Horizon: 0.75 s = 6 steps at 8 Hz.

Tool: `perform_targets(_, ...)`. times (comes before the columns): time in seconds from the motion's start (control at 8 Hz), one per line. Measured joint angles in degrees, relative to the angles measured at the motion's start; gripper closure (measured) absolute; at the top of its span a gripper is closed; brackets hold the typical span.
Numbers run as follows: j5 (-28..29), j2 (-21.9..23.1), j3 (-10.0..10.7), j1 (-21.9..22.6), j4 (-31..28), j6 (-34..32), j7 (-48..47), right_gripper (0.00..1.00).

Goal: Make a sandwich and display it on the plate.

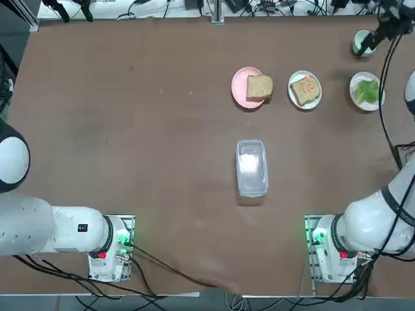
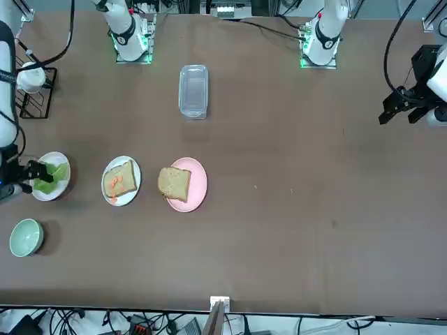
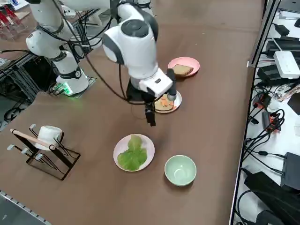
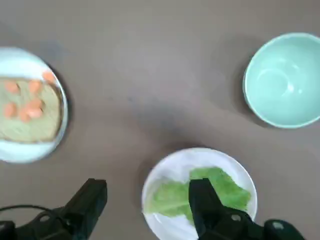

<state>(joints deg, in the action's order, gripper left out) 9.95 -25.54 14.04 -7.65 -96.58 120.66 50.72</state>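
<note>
No stacked sandwich is in view; its parts lie apart. A plain bread slice (image 1: 259, 87) rests on the pink plate (image 1: 238, 86). A second slice with small orange pieces (image 1: 305, 89) lies on the white plate (image 1: 305, 74), also seen in the wrist view (image 4: 20, 152). A green lettuce leaf (image 1: 367, 91) sits on another white plate (image 4: 170, 167). My right gripper (image 4: 147, 200) hangs open and empty above that plate's edge, on the side toward the topped slice. One finger (image 4: 202, 197) is over the lettuce (image 4: 225, 187); the other is over bare table. The side view shows the gripper (image 3: 151, 117) well above the table.
A pale green bowl (image 4: 282, 80) stands just beyond the lettuce plate, near the table's far right corner (image 1: 363, 43). A clear lidded container (image 1: 251, 167) lies mid-table. A wire rack with a white mug (image 3: 47, 140) stands at the robot's right edge.
</note>
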Motion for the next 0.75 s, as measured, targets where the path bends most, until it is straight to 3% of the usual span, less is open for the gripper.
perform_targets(0.38,-0.1,1.6,0.4,-4.8,-9.0,11.3,12.8,0.01)
perform_targets(0.75,-0.1,1.5,0.4,-7.0,-15.4,20.1,18.3,0.03)
